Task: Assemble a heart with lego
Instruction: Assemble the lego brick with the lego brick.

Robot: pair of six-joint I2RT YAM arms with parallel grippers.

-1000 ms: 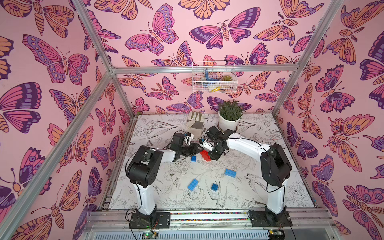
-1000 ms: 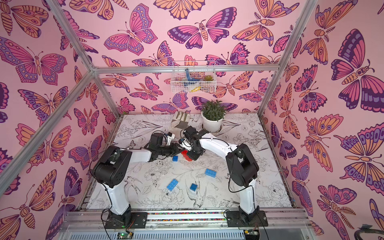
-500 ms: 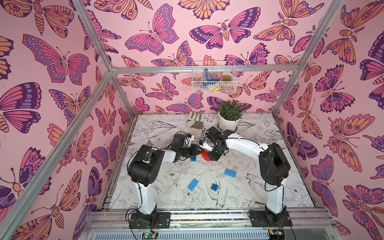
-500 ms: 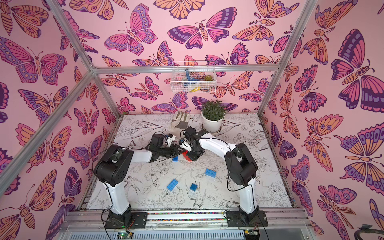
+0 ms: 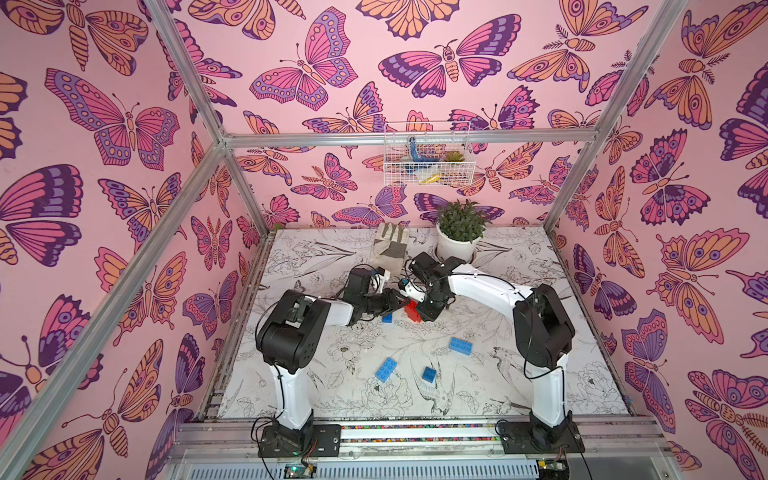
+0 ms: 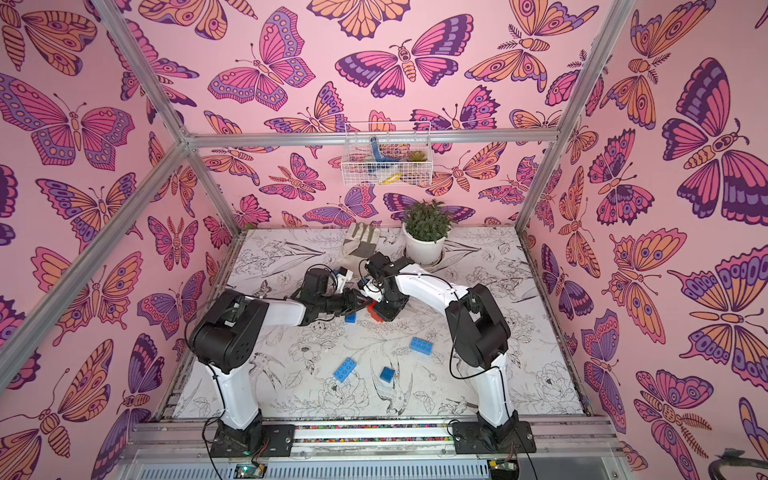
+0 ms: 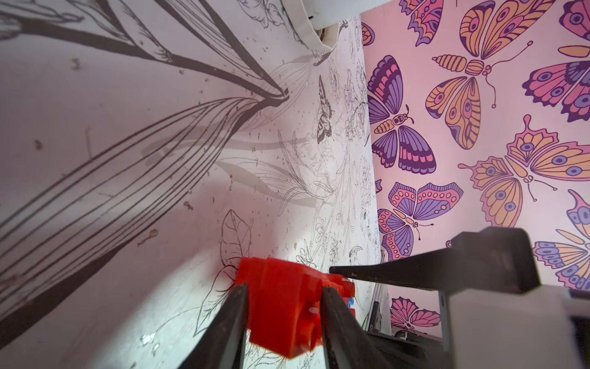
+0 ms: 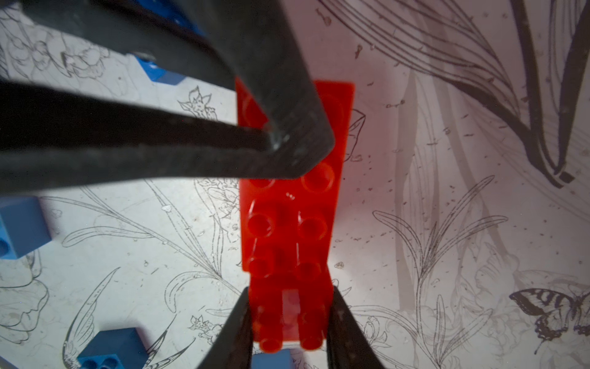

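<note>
L jaws closed onto red lego stack, R jaws clamped on its opp. end

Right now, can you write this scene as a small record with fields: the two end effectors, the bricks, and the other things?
left end effector: closed on the red stack
right end effector: closed on the red stack
red stack: joined red bricks, held by both end effectors
blue bricks: four, loose on the table; one beside the stack, three more nearer the arm bases
progress: nothing blue joined yet
others: plant, glove, basket on the wall
</note>
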